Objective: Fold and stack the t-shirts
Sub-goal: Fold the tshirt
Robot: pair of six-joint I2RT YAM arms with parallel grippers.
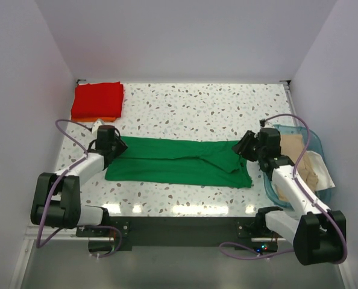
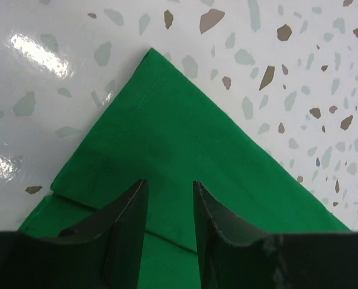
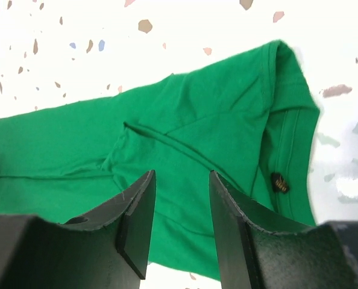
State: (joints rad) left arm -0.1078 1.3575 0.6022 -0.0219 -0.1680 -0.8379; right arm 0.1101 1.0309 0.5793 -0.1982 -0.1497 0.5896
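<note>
A bright green t-shirt (image 1: 179, 161) lies folded lengthwise as a long strip across the table's middle. My left gripper (image 1: 114, 144) hovers over its left end, open and empty; the left wrist view shows the shirt's corner (image 2: 167, 138) under the fingers (image 2: 131, 211). My right gripper (image 1: 246, 146) hovers over the right end, open and empty; the right wrist view shows the collar end (image 3: 227, 132) with a small dark label. A folded red t-shirt (image 1: 97, 100) lies on an orange one (image 1: 103, 118) at the back left. Beige and white shirts (image 1: 302, 159) sit in the basket.
A translucent blue plastic basket (image 1: 314, 139) stands at the right edge, beside my right arm. White walls enclose the speckled table (image 1: 191, 108) on three sides. The red and orange stack is just behind my left gripper.
</note>
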